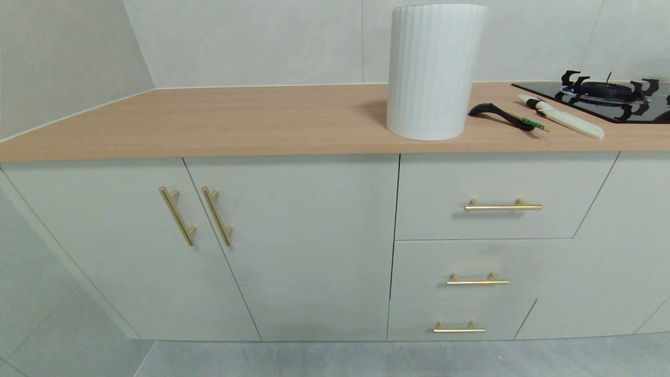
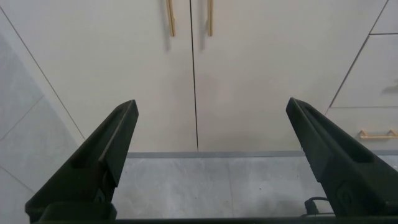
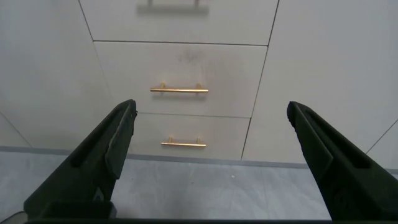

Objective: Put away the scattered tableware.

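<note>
Countertop, white canister, grey cabinets, tiled floor

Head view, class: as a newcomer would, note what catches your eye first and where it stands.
The tall white ribbed container stands out first, upright on the wooden countertop, right of centre. Just to its right lie a black-handled utensil and a white knife, beside the black gas hob. Below, gold bar handles stand out on the pale cabinet front.
</note>
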{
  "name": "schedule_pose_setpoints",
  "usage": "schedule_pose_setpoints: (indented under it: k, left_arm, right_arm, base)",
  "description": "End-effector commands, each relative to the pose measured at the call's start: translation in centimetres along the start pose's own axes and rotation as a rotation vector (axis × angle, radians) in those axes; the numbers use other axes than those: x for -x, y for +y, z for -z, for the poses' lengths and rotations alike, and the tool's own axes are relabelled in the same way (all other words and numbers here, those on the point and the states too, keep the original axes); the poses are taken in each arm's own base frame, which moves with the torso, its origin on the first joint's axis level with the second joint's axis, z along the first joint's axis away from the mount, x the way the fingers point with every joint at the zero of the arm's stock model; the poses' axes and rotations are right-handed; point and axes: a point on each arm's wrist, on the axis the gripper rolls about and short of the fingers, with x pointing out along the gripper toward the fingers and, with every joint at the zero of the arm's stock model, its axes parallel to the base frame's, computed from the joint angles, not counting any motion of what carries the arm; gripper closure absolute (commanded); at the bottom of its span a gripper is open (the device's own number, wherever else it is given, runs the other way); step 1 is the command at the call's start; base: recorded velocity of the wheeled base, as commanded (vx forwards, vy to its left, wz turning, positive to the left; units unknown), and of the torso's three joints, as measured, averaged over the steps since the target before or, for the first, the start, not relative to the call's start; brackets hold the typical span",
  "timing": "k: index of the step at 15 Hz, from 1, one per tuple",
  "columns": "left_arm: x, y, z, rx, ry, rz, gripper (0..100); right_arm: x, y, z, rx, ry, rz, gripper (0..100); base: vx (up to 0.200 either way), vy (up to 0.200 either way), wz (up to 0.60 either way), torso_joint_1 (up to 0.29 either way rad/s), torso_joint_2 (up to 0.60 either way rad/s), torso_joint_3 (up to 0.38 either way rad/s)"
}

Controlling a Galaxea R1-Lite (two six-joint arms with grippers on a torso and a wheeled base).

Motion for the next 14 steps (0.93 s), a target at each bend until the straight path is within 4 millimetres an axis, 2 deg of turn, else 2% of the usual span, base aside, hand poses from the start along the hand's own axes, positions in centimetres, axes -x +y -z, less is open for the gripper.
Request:
schedule_pose_setpoints:
  k: [1,2,4,6,8,11,14]
  left_arm:
    - [0.0,0.0,0.0,0.0,0.0,0.0,0]
    - [0.0,0.0,0.0,0.0,0.0,0.0,0]
    - [0.0,0.0,0.0,0.0,0.0,0.0,0]
    - [0.0,0.0,0.0,0.0,0.0,0.0,0]
    - [0.0,0.0,0.0,0.0,0.0,0.0,0]
    - [0.0,0.0,0.0,0.0,0.0,0.0,0]
    - [0.0,0.0,0.0,0.0,0.0,0.0,0]
  right_arm:
    - [1.1,0.0,-3.1,-0.012,-0.113,0.002,0]
    - [1.7,-0.1,-4.9,-0.048,-0.139,-0.014,0]
    - [1.3,0.0,-5.1,-0.041,-0.013,-0.104,0]
    - [-0.7,0.1,-5.5,-0.053,0.157,-0.171,0]
    - [-3.8,0.1,-6.2,-0.028,0.337,-0.221,0]
    - [-10.3,0.8,-7.5,-0.02,0.471,-0.297,0]
    - [-16.4,2.2,-6.7,-0.009,0.656,-0.35,0]
  base:
    - [0.0,0.0,0.0,0.0,0.0,0.0]
    - [0.0,0.0,0.0,0.0,0.0,0.0]
    - [0.0,0.0,0.0,0.0,0.0,0.0]
    - [0.0,0.0,0.0,0.0,0.0,0.0]
    - [0.0,0.0,0.0,0.0,0.0,0.0]
    - [0.0,0.0,0.0,0.0,0.0,0.0]
    - [0.0,0.0,0.0,0.0,0.0,0.0]
